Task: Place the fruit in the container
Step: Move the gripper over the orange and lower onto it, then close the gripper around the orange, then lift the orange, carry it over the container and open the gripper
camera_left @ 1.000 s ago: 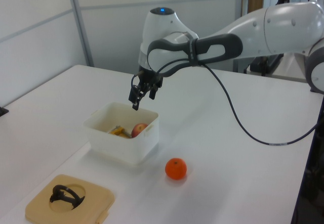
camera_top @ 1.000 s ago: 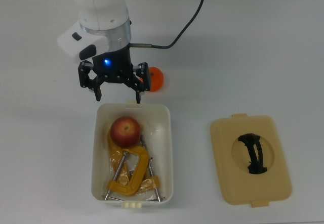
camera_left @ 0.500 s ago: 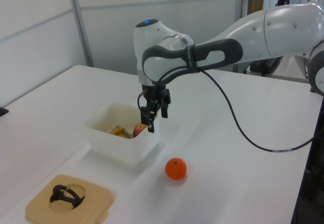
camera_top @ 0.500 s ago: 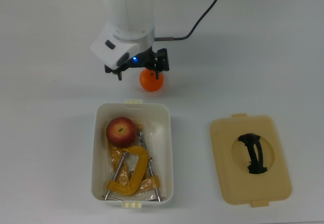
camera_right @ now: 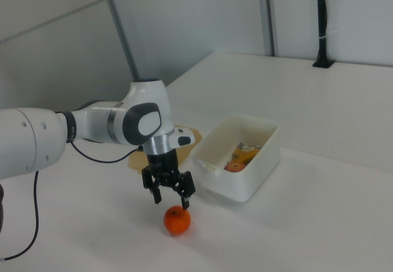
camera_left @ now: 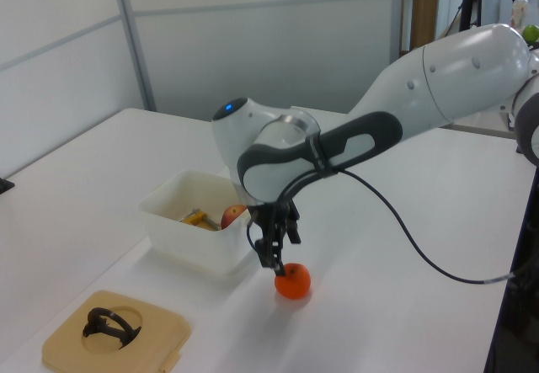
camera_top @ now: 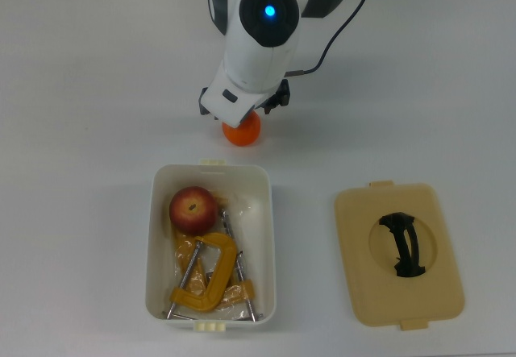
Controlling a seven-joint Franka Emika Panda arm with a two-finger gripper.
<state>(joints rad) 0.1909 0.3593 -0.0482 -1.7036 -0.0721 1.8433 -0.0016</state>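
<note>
From my remote seat I take the cream-white rectangular plastic tub (camera_top: 269, 236) as my landmark; it sits on the white table (camera_top: 81, 212). Going by the right view, nearest the camera is the bright round orange (camera_right: 177, 220), resting on the table just off one short end of the tub, near it but apart. In the top view the orange (camera_top: 241, 130) lies just above the tub's upper short end.

Directly over the orange hangs my black two-finger gripper (camera_right: 170, 199), pointing down. Its fingers (camera_right: 186, 198) are spread apart and released, grasping nothing; their tips sit just above the fruit. I cannot tell whether they touch it. In the left view the gripper (camera_left: 278, 258) is just above the orange (camera_left: 292, 281), beside the tub's corner.

Inside the tub, the red apple with a yellowish stem dimple (camera_top: 193, 208) lies at the end closest to the orange. Beyond it in the tub lies a yellow metal C-clamp (camera_top: 211, 274).

Well apart from the tub, on the top view's right, lies a flat tan lid with a black handle (camera_top: 399, 253).
</note>
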